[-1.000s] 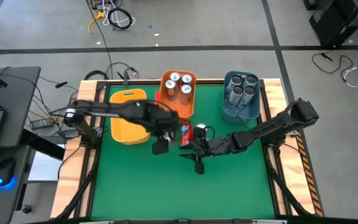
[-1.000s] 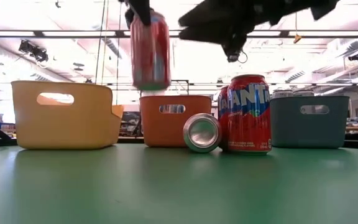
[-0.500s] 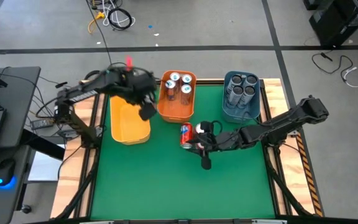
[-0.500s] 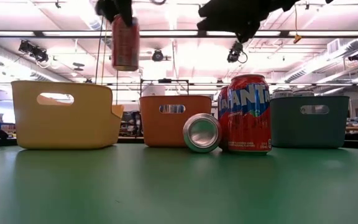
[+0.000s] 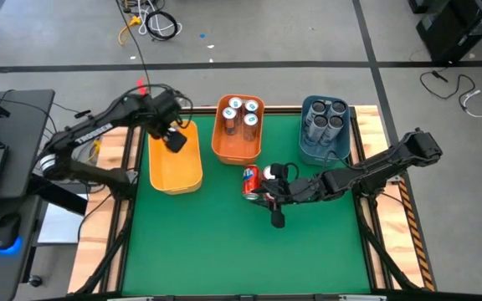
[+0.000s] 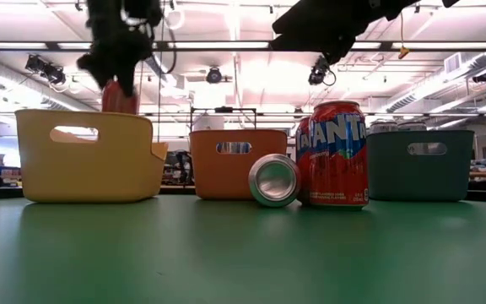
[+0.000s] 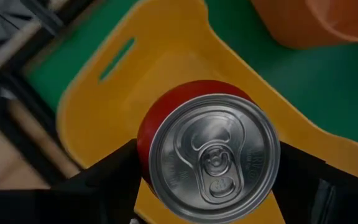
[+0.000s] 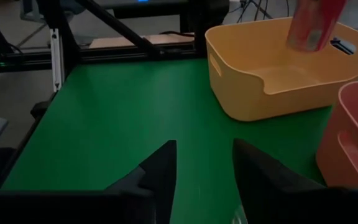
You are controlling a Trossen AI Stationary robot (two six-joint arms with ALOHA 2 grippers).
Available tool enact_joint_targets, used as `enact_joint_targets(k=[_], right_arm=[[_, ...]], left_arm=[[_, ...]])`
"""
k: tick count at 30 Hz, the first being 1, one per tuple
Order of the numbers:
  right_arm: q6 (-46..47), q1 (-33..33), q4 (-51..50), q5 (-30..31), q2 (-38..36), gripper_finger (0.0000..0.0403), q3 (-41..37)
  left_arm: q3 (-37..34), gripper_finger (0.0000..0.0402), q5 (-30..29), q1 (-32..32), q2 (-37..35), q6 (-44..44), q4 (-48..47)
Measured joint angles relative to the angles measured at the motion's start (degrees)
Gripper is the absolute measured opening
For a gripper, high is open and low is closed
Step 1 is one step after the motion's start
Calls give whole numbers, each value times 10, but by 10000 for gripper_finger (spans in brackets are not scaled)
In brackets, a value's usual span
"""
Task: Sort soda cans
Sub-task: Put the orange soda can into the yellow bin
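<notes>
High view: the left gripper [image 5: 174, 138] hangs over the yellow bin [image 5: 174, 171], at its far end; what it carries is hidden beneath it here. The right gripper [image 5: 268, 194] hangs high over mid-table, with a red can [image 5: 250, 181] just beside its tip on the side toward the yellow bin. Past it, the orange bin [image 5: 239, 144] holds white cans [image 5: 240, 115] and the blue bin [image 5: 325, 144] holds grey cans [image 5: 325, 117].

Low view: the left gripper [image 6: 118, 59] clasps a held can [image 6: 120, 97] upright, its lower end dipping behind the yellow bin's [image 6: 91, 156] rim. Below the right arm stands an upright red can [image 6: 337, 154], and a lying can [image 6: 274, 180] rests touching it, silver end toward the camera.

Left wrist view: the held can [image 7: 207, 149] sits gripped between both fingers [image 7: 104, 180], directly above the yellow bin's [image 7: 92, 93] floor.

Right wrist view: the right gripper's [image 8: 205, 163] fingers [image 8: 160, 168] stand apart with nothing between them; ahead, the held can [image 8: 312, 25] hangs over the yellow bin [image 8: 272, 74].
</notes>
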Motion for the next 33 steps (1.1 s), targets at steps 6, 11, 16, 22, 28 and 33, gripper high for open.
enact_joint_targets(k=[6,11,16,22,28,33], right_arm=[[2,0,1,0,0,144,0],[5,0,1,0,0,146,0],[7,0,1,0,0,145,0],[7,0,1,0,0,147,0],[7,0,1,0,0,148,0],[7,0,1,0,0,150,0]], left_arm=[[-144,293,18,72,-60,-1,97],[-195,293,17,131,-63,13,148],[-213,293,22,167,-62,15,197],[-230,298,30,177,-62,27,193],[-258,349,21,177,-62,29,193],[-261,349,20,177,-62,45,193]])
